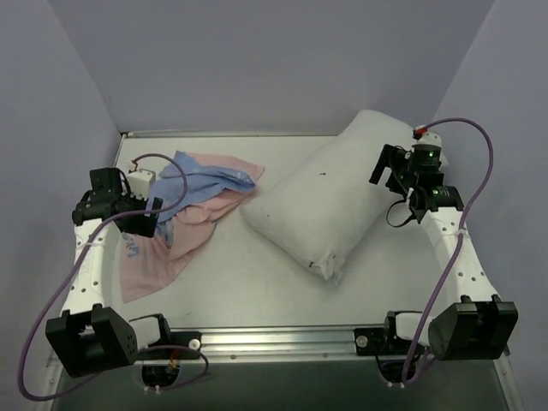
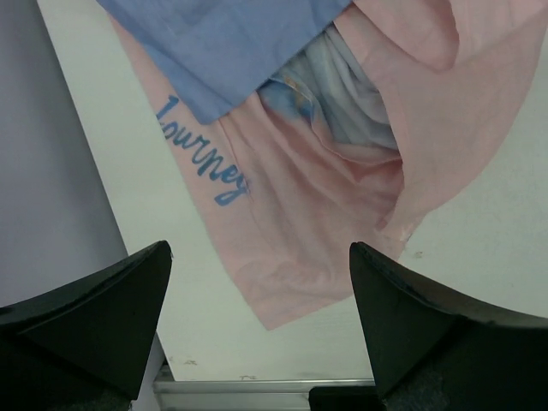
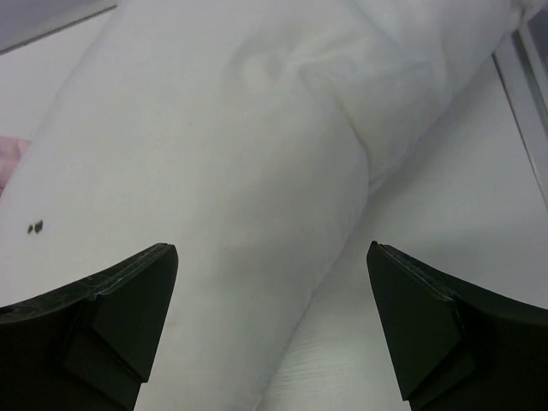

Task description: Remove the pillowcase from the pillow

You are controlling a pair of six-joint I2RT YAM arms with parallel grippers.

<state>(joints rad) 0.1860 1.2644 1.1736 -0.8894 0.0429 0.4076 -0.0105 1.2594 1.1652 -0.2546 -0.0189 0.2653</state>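
Observation:
The pillowcase (image 1: pixel 193 210) lies crumpled on the left of the table, pink inside mostly up with blue folds on top, fully apart from the pillow. It fills the upper middle of the left wrist view (image 2: pixel 325 180). The plain white pillow (image 1: pixel 334 197) lies bare, diagonally on the right; the right wrist view shows it close below (image 3: pixel 214 171). My left gripper (image 1: pixel 141 221) is open and empty above the pillowcase's left edge (image 2: pixel 261 257). My right gripper (image 1: pixel 390 171) is open and empty over the pillow's far right end (image 3: pixel 272 257).
The white table (image 1: pixel 248 291) has a metal rail along its front edge (image 1: pixel 274 338) and grey walls close on the left, back and right. Purple cables loop from both arms. A small dark speck (image 3: pixel 34 227) marks the pillow.

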